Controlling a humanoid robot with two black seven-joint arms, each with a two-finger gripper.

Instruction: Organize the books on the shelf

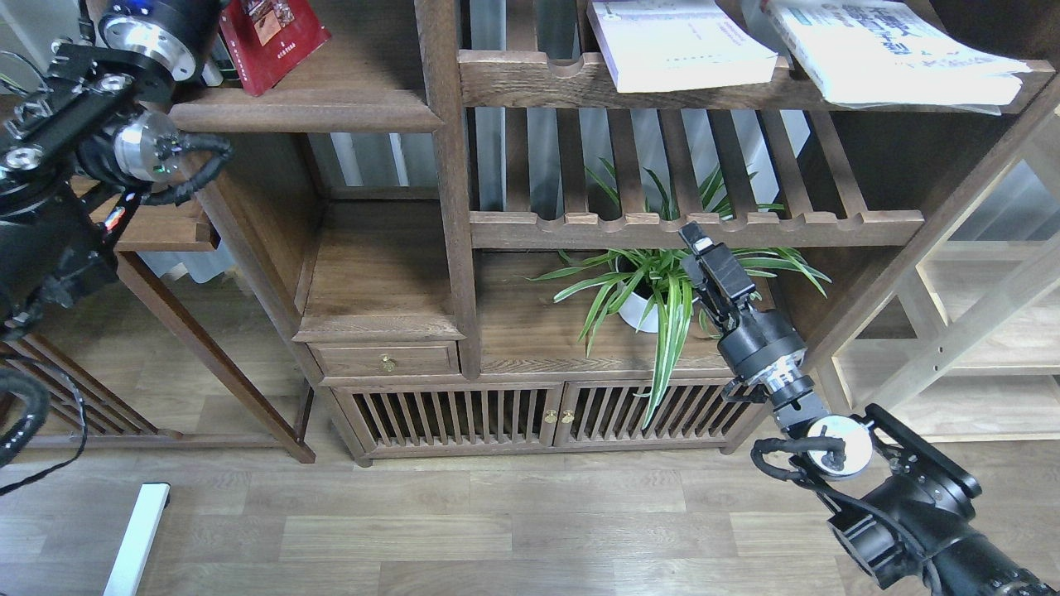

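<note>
Dark red book [269, 37] sits on shelf [306, 108], upper left; left pincer unseen; right pincer [696, 236] unreadable; next, fetch the 2 white books.

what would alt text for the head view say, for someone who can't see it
A dark red book sits on a walnut shelf at upper left, beside the robot's left arm, whose hand is out of frame. Two pale books lie on a slatted rack at upper right; the right hand hovers by a potted plant.
</note>
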